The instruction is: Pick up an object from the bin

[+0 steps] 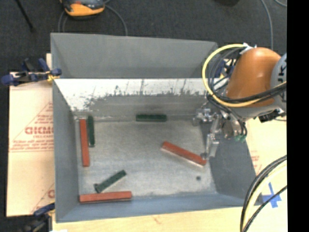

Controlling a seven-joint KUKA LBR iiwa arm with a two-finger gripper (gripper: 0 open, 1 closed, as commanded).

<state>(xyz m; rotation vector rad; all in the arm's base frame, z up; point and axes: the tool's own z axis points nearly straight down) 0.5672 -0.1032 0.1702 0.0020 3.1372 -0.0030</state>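
My gripper (210, 146) hangs at the bin's right side, its fingers pointing down just above the right end of a red-brown flat bar (183, 153) that lies slanted on the floor. Nothing shows between the fingers. A dark green bar (151, 117) lies at the back wall, to the gripper's left.
Along the left wall a long red bar (84, 142) lies beside a short dark green bar (91, 131). Near the front left are a slanted dark green piece (110, 181) and a red bar (105, 196) along the front wall. A small dark speck (198, 179) lies front right.
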